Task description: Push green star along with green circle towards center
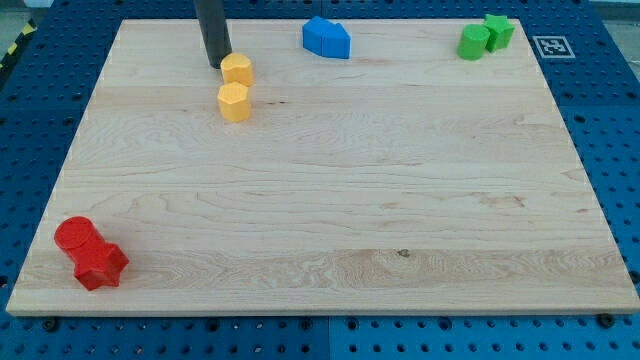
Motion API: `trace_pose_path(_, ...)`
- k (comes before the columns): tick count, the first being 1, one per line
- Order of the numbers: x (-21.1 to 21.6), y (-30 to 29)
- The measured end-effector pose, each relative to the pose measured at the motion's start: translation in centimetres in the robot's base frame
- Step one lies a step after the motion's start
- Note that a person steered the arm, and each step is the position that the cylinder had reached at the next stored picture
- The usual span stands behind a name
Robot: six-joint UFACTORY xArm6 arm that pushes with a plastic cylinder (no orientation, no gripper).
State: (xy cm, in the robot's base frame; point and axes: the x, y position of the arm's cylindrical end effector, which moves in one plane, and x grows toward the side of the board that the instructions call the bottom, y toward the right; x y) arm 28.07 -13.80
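No readable writing; only a black-and-white fiducial marker (549,46) at view's top right, off the board. Pale wooden board (330,200) on blue perforated table (620,150). My tip (217,66) bare, holding nothing, just left of upper yellow block (238,70); lower yellow block (234,102) beneath. Green star (498,31) touching green circle (473,42), top right corner, well apart from tip. Blue blocks (327,38) top centre. Red blocks (90,252) bottom left

rod (212,30): top cut by view's top | green star (499,31): partly hidden behind green circle (473,42)
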Motion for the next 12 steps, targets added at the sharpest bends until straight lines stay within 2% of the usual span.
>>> trace_pose_path(2,-0.5,5.4)
trace_pose_path(3,-0.5,6.3)
trace_pose_path(4,1.1,9.9)
trace_pose_path(6,4.7,22.8)
trace_pose_path(9,4.5,44.1)
trace_pose_path(10,0.9,47.9)
trace_pose_path(11,-4.5,48.3)
trace_pose_path(12,-8.9,46.1)
